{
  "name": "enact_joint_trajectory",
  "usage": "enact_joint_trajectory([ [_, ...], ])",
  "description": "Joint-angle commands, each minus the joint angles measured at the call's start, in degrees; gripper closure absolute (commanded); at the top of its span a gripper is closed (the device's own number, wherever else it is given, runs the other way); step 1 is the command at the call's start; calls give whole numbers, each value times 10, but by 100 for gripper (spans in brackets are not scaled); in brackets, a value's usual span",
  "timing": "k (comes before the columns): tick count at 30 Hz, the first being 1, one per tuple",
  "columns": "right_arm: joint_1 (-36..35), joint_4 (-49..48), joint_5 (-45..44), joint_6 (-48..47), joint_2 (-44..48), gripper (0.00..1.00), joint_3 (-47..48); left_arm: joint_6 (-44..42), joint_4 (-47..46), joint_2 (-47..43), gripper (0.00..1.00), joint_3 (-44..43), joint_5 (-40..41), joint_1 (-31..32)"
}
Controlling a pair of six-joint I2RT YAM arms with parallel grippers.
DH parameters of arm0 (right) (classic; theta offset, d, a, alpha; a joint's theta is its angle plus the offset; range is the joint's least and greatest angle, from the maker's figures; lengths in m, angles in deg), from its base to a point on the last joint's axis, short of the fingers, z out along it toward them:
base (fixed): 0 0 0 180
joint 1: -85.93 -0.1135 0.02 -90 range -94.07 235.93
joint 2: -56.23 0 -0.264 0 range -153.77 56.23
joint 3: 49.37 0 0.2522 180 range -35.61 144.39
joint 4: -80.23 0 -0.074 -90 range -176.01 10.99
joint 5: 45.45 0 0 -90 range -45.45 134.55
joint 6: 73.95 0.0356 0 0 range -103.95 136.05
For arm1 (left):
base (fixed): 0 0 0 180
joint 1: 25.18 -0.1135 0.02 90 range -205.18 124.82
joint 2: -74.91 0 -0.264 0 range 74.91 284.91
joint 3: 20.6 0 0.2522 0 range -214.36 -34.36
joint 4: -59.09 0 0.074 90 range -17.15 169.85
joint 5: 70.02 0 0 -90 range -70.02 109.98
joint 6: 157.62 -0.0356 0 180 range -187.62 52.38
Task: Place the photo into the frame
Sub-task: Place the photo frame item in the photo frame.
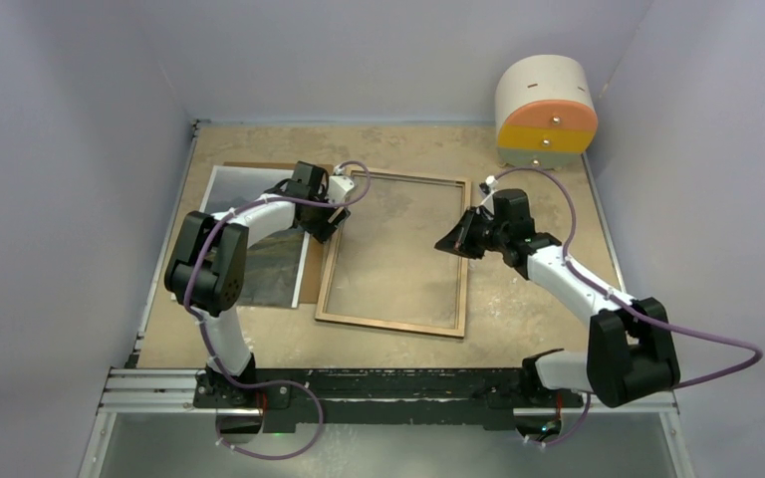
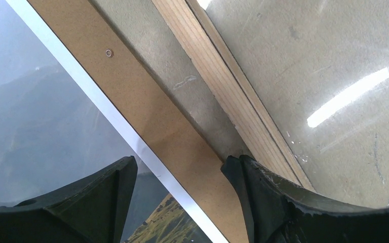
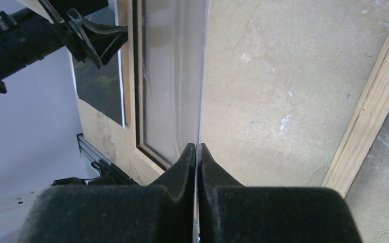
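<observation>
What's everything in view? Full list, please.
photo: 1, grey-blue with a white border, on the board left of the frame
board: 1, brown, under the photo
frame: 1, wood-brown side up, mid-table
pane: 1, clear, over the frame, gripped at its edge
container: 1, beige with orange and yellow fronts, far right corner
table: 1, beige
arms: 2, white and black, near edge
left pincer: open, over the board and the frame's left rail
right pincer: shut on the pane

robot lab cell: plain grey walls [image 1: 60, 119] box a table [image 1: 538, 149] bearing 2 arms [image 1: 259, 211].
</observation>
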Motion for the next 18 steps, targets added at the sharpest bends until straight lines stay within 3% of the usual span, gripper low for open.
enact_joint_trajectory([
  [1,-5,-28,22,2,-4,100,-19,7,1,-14,26,-9,-37,7],
  [11,-5,-53,20,-3,-31,98,-21,2,4,-11,26,-7,-40,7],
  [13,-5,-48,10,-11,-40,88,-18,2,4,-11,26,-7,-40,7],
  [15,-5,-36,-8,-27,-49,68,-11,0,4,-12,26,-6,-38,7],
  [18,-6,-20,-46,-49,-57,51,3,-3,1,-13,26,-2,-36,7],
])
